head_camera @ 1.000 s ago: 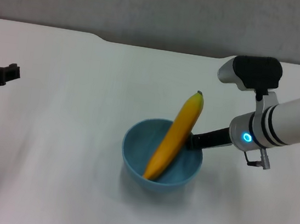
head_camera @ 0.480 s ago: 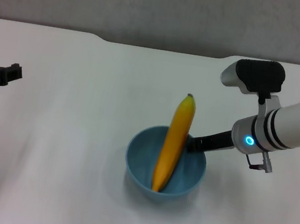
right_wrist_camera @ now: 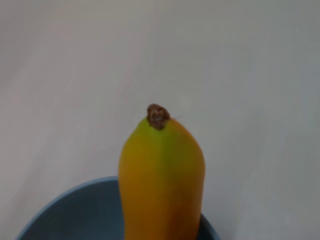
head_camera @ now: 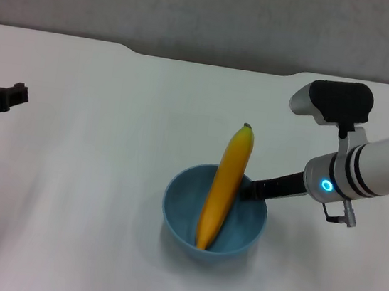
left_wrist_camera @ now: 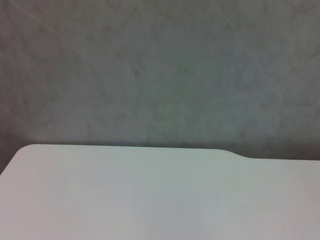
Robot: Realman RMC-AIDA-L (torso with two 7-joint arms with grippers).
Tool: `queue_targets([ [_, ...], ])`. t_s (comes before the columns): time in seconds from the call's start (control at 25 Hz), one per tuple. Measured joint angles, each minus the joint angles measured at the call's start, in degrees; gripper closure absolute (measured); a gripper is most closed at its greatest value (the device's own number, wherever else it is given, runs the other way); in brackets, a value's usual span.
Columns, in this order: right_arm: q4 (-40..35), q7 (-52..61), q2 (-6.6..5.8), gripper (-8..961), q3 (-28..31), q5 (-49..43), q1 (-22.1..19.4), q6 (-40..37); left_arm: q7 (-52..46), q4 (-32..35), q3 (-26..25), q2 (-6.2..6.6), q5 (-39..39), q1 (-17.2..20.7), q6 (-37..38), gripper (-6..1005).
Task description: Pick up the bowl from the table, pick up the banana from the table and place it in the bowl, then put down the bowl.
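Note:
The light-blue bowl point(head_camera: 185, 206) is low over the white table point(head_camera: 72, 201), right of the middle; I cannot tell whether it touches. The yellow banana point(head_camera: 225, 185) stands in it, lower end on the bottom, stem tip leaning over the far rim. My right gripper point(head_camera: 252, 190) reaches in from the right and is slightly open at the bowl's right rim, beside the banana. In the right wrist view the banana point(right_wrist_camera: 162, 175) rises over the bowl's rim point(right_wrist_camera: 75, 210). My left gripper point(head_camera: 0, 97) is parked at the far left edge, away from both.
The table's far edge has a shallow notch point(head_camera: 212, 63) with a grey wall behind it. The left wrist view shows only bare tabletop point(left_wrist_camera: 150, 200) and that wall. My right forearm point(head_camera: 377, 173) hangs over the right side.
The right gripper and the bowl shifted a little to the right and toward me. The banana swung more upright inside the bowl. Over the last half second almost nothing moved.

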Motion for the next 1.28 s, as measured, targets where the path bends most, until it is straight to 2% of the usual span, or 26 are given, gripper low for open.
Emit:
queue_targets([
  [0.08,0.3,-0.1,-0.01,781,-0.1,0.0,-0.2,0.1,0.0,0.1,0.0,0.00,0.0,0.2,0.0,96],
  [0.2,2.8,-0.3,-0.13,648,-0.1,-0.3,-1.9,0.5,0.0,0.3,-0.1,0.00,0.0,0.5,-0.1,96],
  [0.52,20.9,-0.5,-0.57,316,0.2,-0.9,-12.8,3.0,0.0,0.6,-0.4,0.00,0.0,1.5,-0.7,97],
  [0.6,23.7,-0.5,-0.68,264,0.8,-1.4,-14.6,3.9,0.0,0.6,-0.4,0.00,0.0,1.7,-0.9,97],
  [0.92,31.8,-0.5,-0.68,266,4.0,-6.4,-20.2,6.9,0.0,0.6,-0.4,0.00,0.0,2.3,-1.7,97],
  [1.12,40.3,-3.3,-0.54,267,5.6,-6.7,-26.4,6.0,-0.3,0.2,0.1,0.00,0.0,4.6,-5.2,97],
  [1.28,46.2,-7.6,-0.31,268,6.3,-4.6,-32.0,1.9,-0.3,0.1,1.1,0.00,0.0,6.3,-9.1,97],
])
